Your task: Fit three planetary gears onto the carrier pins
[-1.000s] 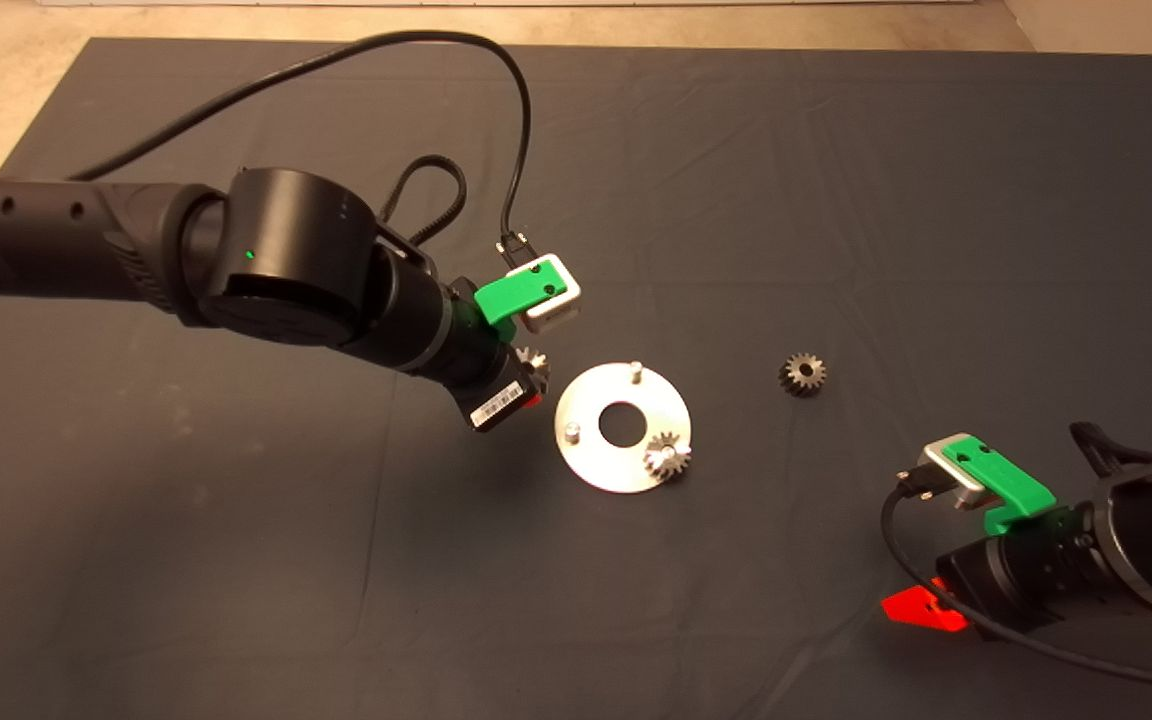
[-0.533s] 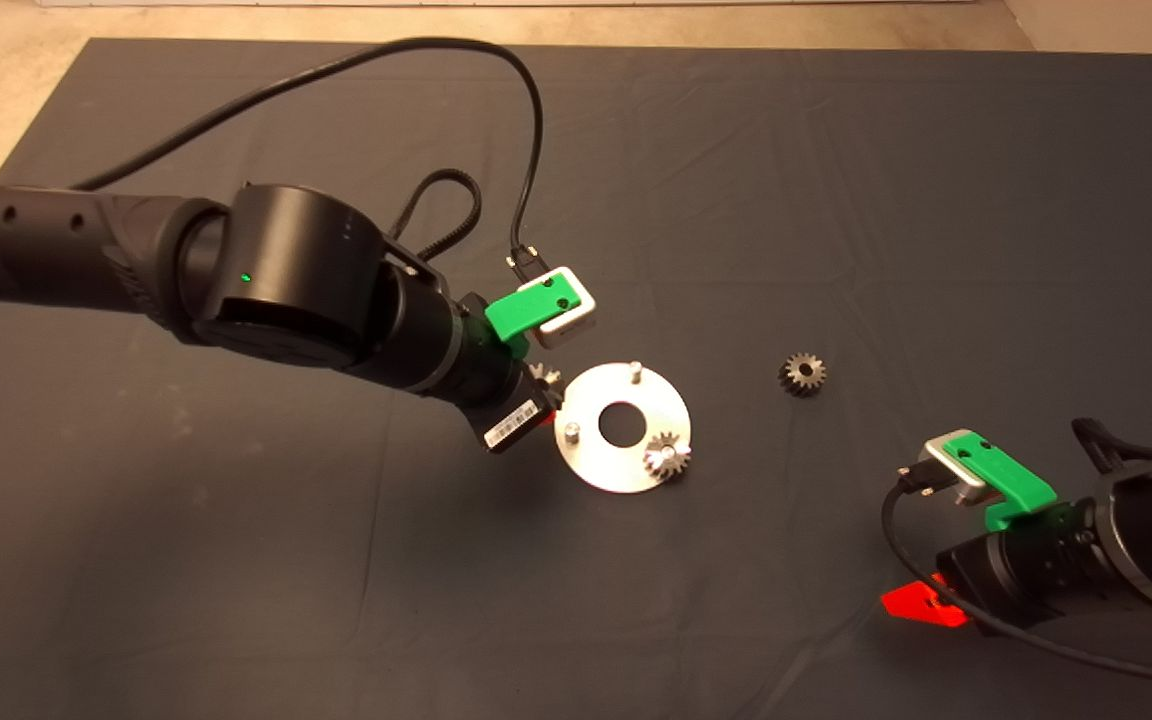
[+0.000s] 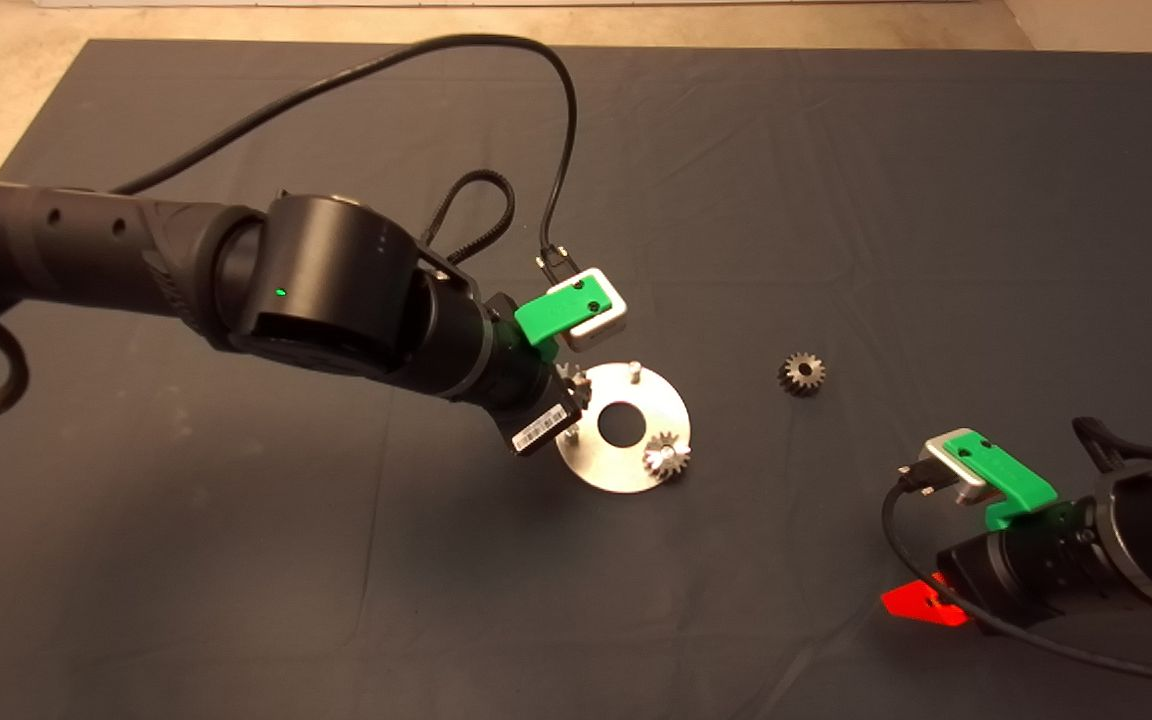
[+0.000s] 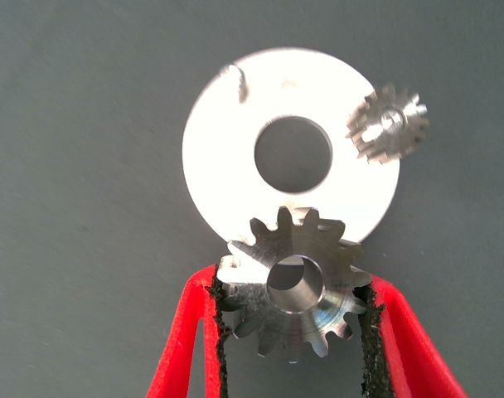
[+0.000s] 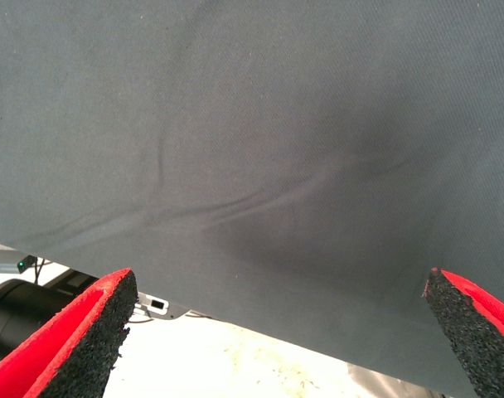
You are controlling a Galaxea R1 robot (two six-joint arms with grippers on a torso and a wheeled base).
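Note:
The silver disc [image 3: 604, 465] lies mid-mat with its carrier pins upright. One planetary gear [image 3: 666, 455] sits on the front right pin, also seen as the seated gear [image 4: 387, 123]. The far pin [image 3: 635, 369] is bare, and so is the left pin [image 3: 572, 433]. My left gripper [image 3: 566, 397] is shut on a second gear [image 4: 295, 290], held flat between the red fingers [image 4: 186, 332] over the disc's left rim [image 4: 219, 157]. A third gear [image 3: 802, 373] lies loose on the mat, right of the disc. My right gripper [image 5: 277, 290] is open at the lower right.
The dark mat [image 3: 836, 200] covers the table, with pale floor beyond its far edge. The left arm's black cable [image 3: 556, 150] loops above the disc. The right gripper's red finger [image 3: 921, 607] rests low near the mat's front right.
The left arm has moved right with its gear, from beside the disc to over the disc's left rim. The right arm and the loose gear have not moved.

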